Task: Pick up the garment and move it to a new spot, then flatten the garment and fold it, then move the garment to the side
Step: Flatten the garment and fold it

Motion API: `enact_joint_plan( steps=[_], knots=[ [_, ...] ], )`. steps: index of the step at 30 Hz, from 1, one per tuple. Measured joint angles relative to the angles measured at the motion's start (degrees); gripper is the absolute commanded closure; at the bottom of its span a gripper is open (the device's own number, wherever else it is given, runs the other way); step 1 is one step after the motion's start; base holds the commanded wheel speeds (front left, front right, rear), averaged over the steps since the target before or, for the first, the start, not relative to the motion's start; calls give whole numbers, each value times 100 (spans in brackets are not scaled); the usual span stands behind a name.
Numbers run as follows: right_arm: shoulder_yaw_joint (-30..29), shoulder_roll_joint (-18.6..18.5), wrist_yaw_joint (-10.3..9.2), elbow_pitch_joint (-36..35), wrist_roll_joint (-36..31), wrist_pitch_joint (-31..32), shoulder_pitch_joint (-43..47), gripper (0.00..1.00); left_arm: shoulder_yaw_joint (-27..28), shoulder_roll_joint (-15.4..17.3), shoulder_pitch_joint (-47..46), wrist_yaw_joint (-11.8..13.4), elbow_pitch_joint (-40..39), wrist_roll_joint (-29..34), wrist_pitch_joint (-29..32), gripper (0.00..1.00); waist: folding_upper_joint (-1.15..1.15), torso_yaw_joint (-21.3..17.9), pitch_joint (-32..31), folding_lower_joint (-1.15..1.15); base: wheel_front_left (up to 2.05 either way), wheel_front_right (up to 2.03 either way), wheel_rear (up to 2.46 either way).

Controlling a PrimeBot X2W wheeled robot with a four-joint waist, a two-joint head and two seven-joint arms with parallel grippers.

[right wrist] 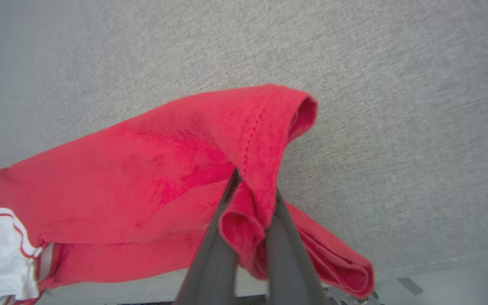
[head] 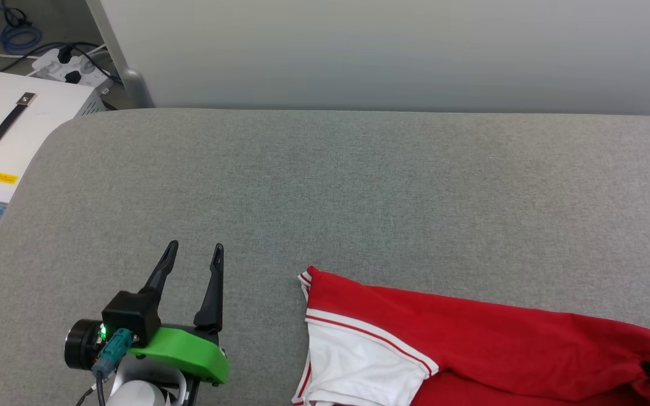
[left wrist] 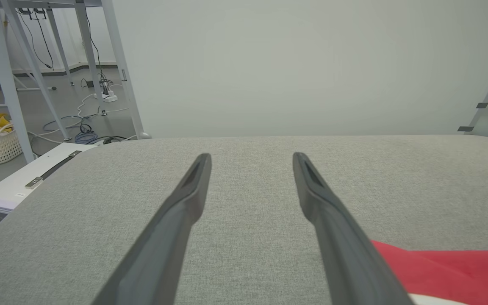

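Roughly, the garment lies across the near right part of the grey surface. Its long axis runs left to right, with its white red-striped part at the left end. The right wrist view adds what the head view cannot make out: the right claw pinched tight on a raised fold of the red cloth. The left claw stands wide and holds nothing, just left of the garment and apart from it. A yellow label on the white box beside the surface is too small to read.
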Motion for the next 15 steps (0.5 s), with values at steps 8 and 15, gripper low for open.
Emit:
enact_joint_plan(
  steps=[8, 15],
  knots=[
    [-201, 901, -1, -196, 1939, 1283, -365, 100, -32, -13, 4, 1, -2, -3, 43, 0, 0, 34, -68, 0, 0, 0, 0],
    [583, 914, -1, 344, 3706, 1352, -464, 100, -70, -15, 2, 9, -27, -5, 77, 0, 0, 202, -73, 0, 0, 0, 0]
  ],
)
